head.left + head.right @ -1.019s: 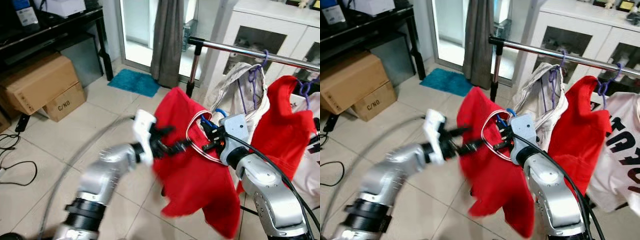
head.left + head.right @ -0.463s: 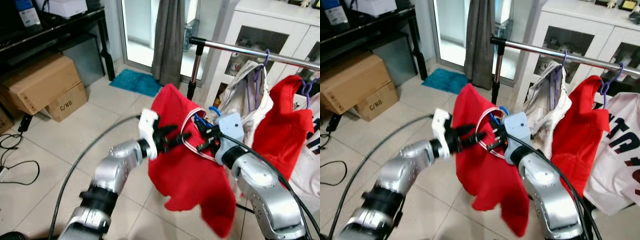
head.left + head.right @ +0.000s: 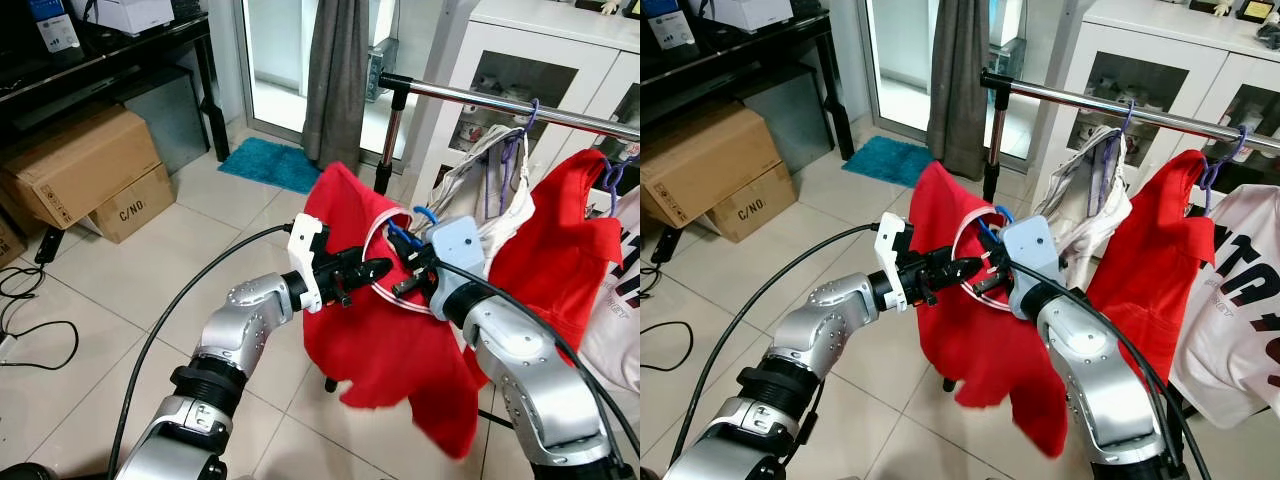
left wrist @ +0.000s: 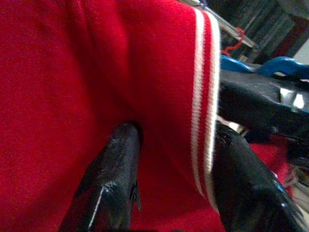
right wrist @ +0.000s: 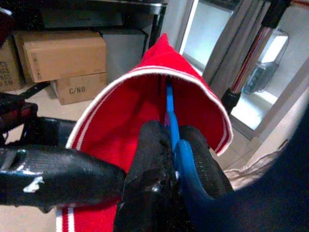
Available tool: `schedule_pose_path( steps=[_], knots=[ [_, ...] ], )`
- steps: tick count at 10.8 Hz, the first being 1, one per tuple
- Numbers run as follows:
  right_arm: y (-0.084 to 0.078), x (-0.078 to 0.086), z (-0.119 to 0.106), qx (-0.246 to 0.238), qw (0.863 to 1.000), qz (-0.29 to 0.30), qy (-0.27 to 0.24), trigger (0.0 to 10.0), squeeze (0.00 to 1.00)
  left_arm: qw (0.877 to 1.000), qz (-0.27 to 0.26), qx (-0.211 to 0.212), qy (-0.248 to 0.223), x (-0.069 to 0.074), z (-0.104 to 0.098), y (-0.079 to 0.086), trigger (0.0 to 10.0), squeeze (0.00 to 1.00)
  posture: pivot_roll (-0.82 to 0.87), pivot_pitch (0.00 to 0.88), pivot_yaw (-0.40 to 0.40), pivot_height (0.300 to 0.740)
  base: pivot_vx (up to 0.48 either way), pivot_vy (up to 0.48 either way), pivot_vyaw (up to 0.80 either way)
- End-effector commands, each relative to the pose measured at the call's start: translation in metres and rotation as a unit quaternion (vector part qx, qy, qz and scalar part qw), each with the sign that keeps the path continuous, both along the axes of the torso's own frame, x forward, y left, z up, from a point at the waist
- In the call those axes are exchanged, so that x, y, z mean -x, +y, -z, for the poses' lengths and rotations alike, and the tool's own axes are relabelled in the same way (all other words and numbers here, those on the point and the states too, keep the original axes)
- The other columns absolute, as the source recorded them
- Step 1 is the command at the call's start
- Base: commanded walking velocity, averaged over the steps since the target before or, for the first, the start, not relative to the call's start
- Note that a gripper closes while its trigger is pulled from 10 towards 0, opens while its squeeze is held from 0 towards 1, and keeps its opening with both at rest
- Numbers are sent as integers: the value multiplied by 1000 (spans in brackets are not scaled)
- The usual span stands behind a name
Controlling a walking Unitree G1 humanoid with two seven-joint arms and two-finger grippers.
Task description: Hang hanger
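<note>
Since a second ago the left arm has stretched out and steadied: it was blurred and bent low, and now the left gripper (image 3: 372, 270) reaches level into the red shirt (image 3: 385, 340), which has lifted a little and swung nearer the rail (image 3: 505, 103). The right arm has barely shifted.

On the left of the scene, cardboard boxes (image 3: 80, 165) sit on the tiled floor under a dark table, and a blue mat (image 3: 270, 163) lies before the glass door. Toward the middle, the left gripper's fingers (image 4: 113, 179) are open on either side of the shirt's collar band, red fabric with two white stripes loose between them. Just right of it, the right gripper (image 3: 412, 272) is clamped on the blue hanger (image 5: 186, 166), whose neck runs up inside the collar opening and whose hook (image 3: 424, 213) pokes out above the collar. The shirt is on that hanger, held in the air by the right gripper, below and in front of the rail's left end, not yet on it. Its body hangs loose and creased, one shoulder peaked up.

Further right, a pale garment (image 3: 480, 185), another red shirt (image 3: 560, 260) and a white printed shirt (image 3: 1235, 300) hang from the rail on purple hangers, before a white cabinet (image 3: 530, 60).
</note>
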State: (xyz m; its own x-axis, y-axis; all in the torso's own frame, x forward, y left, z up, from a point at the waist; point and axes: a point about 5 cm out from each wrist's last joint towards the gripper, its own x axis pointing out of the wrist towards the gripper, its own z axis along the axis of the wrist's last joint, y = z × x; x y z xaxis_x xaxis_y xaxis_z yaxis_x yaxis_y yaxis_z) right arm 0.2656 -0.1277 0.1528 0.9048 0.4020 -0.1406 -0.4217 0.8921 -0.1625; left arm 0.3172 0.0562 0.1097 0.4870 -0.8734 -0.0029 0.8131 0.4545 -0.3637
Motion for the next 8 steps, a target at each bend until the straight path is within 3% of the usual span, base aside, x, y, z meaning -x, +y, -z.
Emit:
schedule_pose_path(
  steps=[1,4,8],
  knots=[
    [0,-3,-12,-2,1000,3,-30,10000,0,1000,-16,-1,-17,-7,-6,1,0,0,-176,0,-19,740,0,0,0],
    [-2,-3,-9,2,1000,5,-23,10000,0,998,-57,9,-24,-14,-11,7,0,0,-173,0,-24,740,0,0,0],
    [-2,-4,-11,4,1000,6,-26,10000,0,998,-59,7,-14,-13,-5,7,0,0,-179,0,-26,740,0,0,0]
  ],
)
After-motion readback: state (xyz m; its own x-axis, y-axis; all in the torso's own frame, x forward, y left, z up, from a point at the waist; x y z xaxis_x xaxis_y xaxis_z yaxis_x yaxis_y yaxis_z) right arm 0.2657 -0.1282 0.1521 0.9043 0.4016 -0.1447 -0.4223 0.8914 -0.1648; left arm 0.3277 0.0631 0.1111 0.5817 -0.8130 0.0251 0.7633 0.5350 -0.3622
